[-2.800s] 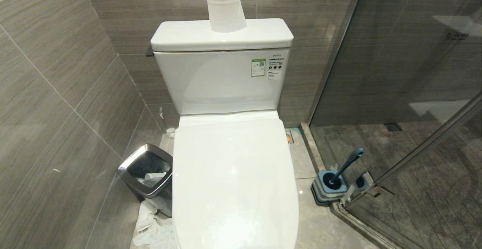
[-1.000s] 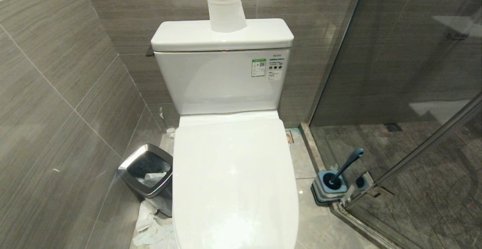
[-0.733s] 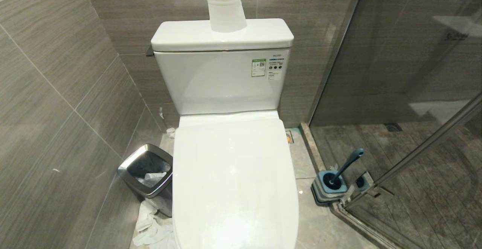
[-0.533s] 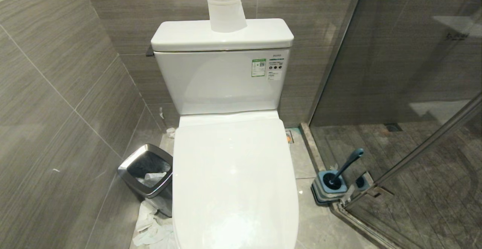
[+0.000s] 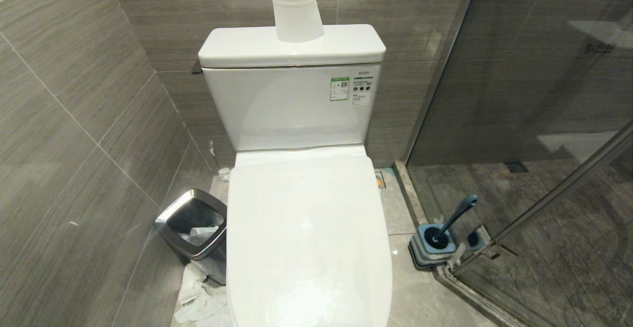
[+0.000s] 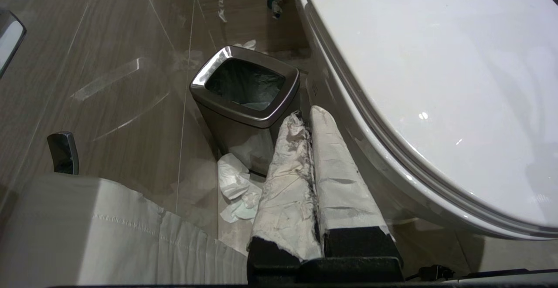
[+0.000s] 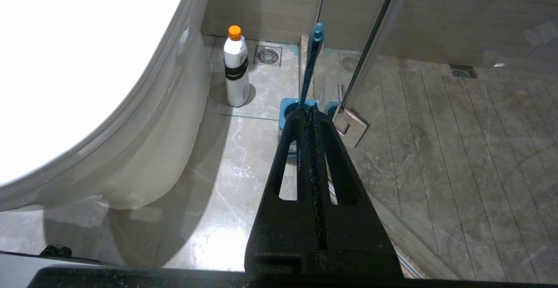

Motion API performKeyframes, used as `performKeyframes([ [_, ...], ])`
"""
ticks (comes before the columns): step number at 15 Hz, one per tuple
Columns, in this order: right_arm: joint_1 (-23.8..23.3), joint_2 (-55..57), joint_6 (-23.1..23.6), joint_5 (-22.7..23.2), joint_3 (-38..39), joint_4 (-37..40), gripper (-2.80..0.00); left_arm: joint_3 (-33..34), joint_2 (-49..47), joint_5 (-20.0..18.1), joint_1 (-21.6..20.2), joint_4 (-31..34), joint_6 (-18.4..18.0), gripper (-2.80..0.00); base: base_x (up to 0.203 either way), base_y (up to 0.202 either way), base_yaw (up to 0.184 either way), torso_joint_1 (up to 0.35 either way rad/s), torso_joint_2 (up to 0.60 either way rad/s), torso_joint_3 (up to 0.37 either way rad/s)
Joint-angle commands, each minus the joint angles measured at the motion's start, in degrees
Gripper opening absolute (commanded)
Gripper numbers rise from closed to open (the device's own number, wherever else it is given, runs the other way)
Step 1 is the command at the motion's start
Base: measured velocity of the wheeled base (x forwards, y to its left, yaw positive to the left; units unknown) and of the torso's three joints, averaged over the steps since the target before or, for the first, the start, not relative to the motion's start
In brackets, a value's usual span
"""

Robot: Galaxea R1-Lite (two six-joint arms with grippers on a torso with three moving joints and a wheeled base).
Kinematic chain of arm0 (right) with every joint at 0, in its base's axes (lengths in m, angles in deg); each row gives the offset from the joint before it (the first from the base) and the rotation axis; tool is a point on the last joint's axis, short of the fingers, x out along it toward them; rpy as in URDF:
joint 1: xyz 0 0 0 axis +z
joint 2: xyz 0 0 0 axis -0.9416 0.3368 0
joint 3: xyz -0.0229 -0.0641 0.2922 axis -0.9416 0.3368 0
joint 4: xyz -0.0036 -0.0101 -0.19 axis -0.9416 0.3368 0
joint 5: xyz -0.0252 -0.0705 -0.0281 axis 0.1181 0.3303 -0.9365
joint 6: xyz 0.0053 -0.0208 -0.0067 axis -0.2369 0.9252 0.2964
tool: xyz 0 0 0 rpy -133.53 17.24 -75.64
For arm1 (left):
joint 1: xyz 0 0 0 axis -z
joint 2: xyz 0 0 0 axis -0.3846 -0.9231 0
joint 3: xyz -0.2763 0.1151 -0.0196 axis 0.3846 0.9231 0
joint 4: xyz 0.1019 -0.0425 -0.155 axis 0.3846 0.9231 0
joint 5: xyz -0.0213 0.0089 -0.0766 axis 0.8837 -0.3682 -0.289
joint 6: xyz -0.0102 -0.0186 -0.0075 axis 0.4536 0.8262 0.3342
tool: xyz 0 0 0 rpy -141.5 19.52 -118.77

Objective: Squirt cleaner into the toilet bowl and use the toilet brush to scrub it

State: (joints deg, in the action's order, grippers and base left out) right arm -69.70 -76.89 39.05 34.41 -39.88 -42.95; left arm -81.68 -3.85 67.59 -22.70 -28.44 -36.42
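The toilet (image 5: 306, 238) has its white lid down, so the toilet bowl is hidden. On the floor to its right, the toilet brush (image 5: 457, 215) leans in its blue-grey holder (image 5: 435, 245). No cleaner liquid shows; a white bottle (image 7: 236, 70) with an orange cap stands by the toilet's base. My left gripper (image 6: 305, 113), its fingers wrapped in white, is shut and empty beside the lid's left edge (image 6: 436, 83). The right gripper (image 7: 307, 110) is shut and empty, low over the floor short of the brush handle (image 7: 311, 66). Neither arm is in the head view.
A chrome-rimmed bin (image 5: 195, 228) stands left of the toilet with crumpled tissue (image 5: 198, 297) on the floor by it. A paper roll (image 5: 296, 15) sits on the tank. The glass shower door (image 5: 544, 119) and its metal hinge (image 7: 351, 124) close off the right, just behind the brush holder.
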Motion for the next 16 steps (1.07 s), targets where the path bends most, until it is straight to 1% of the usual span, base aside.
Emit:
performKeyframes([
  [1,-0.01,0.09,0.05,0.02,0.08,-0.01,-2.80,0.00,-0.08,-0.04,-0.01,0.00,-0.03,-2.80,0.000,0.000,0.000,0.000,0.00,0.000],
  [16,-0.01,0.09,0.05,0.02,0.01,-0.01,-2.80,0.00,-0.08,-0.04,-0.01,0.00,-0.03,-2.80,0.000,0.000,0.000,0.000,0.00,0.000],
])
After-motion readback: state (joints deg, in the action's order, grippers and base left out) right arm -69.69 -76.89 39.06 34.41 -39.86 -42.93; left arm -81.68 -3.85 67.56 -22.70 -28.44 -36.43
